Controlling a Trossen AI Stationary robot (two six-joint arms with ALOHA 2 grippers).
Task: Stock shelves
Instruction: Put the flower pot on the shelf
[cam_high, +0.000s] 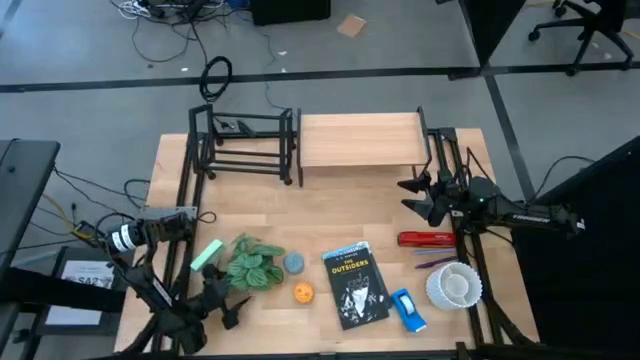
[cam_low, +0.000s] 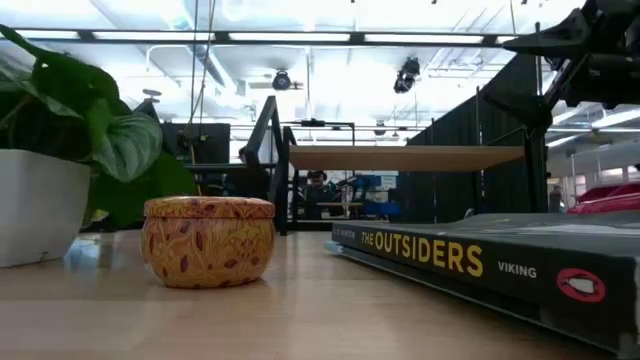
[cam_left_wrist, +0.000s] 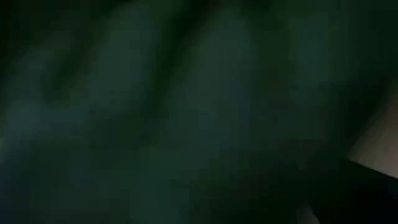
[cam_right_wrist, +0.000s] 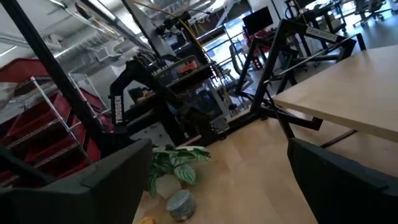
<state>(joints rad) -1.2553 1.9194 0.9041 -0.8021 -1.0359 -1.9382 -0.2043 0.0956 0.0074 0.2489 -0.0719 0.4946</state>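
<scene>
In the high view's lower left, the left gripper (cam_high: 222, 303) sits low beside the potted plant (cam_high: 252, 266), with a green block (cam_high: 205, 256) just left of the leaves; I cannot tell whether its fingers are spread or closed, as its wrist view is dark. A grey tin (cam_high: 293, 262) and an orange tin (cam_high: 303, 293) lie right of the plant, then the book (cam_high: 355, 285). At upper centre stand the 2 shelves, the black rod rack (cam_high: 247, 143) and the plank-top stand (cam_high: 360, 139), both bare. At right, the right gripper (cam_high: 418, 196) hovers with fingers spread, holding nothing, above the red stapler (cam_high: 428, 239). Judged step: picking a first item. The right arm should descend squarely over it and close only once it sits between the fingers.
</scene>
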